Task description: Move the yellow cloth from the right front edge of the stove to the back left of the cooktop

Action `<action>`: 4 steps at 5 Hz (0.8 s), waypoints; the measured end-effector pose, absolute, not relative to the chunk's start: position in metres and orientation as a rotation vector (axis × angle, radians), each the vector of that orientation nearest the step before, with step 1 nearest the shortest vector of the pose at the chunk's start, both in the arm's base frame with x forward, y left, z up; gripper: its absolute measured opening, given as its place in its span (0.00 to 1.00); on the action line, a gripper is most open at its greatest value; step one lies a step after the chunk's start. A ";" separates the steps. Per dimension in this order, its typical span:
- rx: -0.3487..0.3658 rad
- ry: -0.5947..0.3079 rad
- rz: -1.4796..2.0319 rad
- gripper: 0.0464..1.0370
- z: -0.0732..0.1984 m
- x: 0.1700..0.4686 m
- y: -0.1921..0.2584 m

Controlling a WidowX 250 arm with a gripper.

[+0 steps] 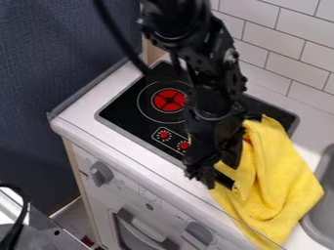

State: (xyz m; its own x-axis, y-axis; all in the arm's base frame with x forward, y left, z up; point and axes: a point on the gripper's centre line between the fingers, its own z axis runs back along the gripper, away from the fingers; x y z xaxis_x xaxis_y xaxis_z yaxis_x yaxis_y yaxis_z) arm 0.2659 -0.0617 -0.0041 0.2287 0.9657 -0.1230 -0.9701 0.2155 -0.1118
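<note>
We see a black stovetop [124,112] with a red burner [170,100] in a white counter [78,117], white tiles [281,41] behind, a grey basin [320,215] at right and a grey knob [101,173] below

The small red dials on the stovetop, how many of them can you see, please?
2. The left dial and right dial are side by side near the front edge of the black stovetop. The robot arm may hide others.
</note>
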 end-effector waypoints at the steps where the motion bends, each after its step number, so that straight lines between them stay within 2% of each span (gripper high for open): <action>1: -0.208 0.048 1.296 0.42 -0.013 0.277 -0.065; 2: -0.214 0.069 1.288 0.51 -0.022 0.282 -0.068; 3: -0.223 0.054 1.308 0.25 -0.024 0.280 -0.064; 4: -0.202 0.024 1.326 0.08 -0.009 0.276 -0.059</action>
